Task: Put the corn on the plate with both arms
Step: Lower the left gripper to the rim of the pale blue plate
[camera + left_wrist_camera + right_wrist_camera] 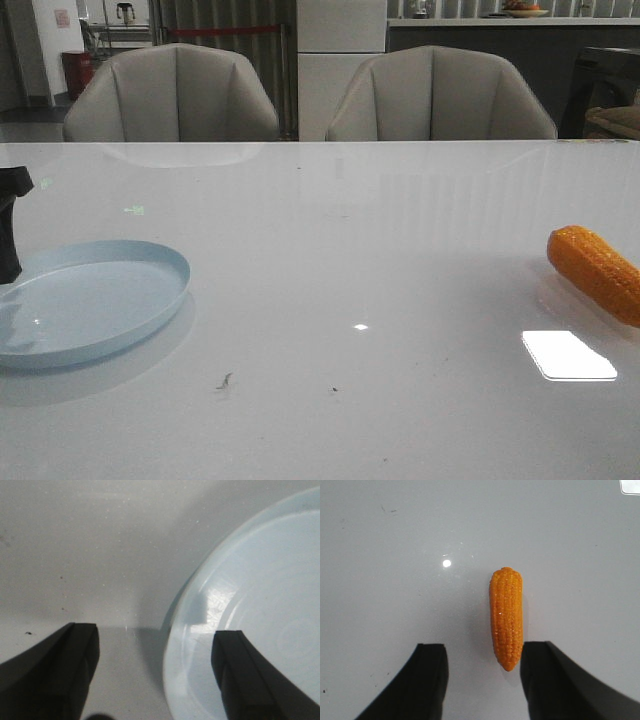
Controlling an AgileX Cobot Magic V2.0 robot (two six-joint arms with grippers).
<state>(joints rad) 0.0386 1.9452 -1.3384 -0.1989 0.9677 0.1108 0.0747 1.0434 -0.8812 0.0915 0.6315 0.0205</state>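
Corn still to be lifted, plate waiting bare.

I see the bumpy orange toy corn cob (506, 620) lying on the glossy white surface (380, 250), untouched well below my right tool's (482, 680) spread jaws. My left tool (155, 672), also open, straddles the rim of the shallow pale blue round plate (260, 610). Grasping and placing both remain.

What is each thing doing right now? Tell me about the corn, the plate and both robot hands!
corn: lying flat on the table, not held.
plate: right way up on the table, empty.
left gripper: open, fingers either side of the plate's rim.
right gripper: open, well above the corn.
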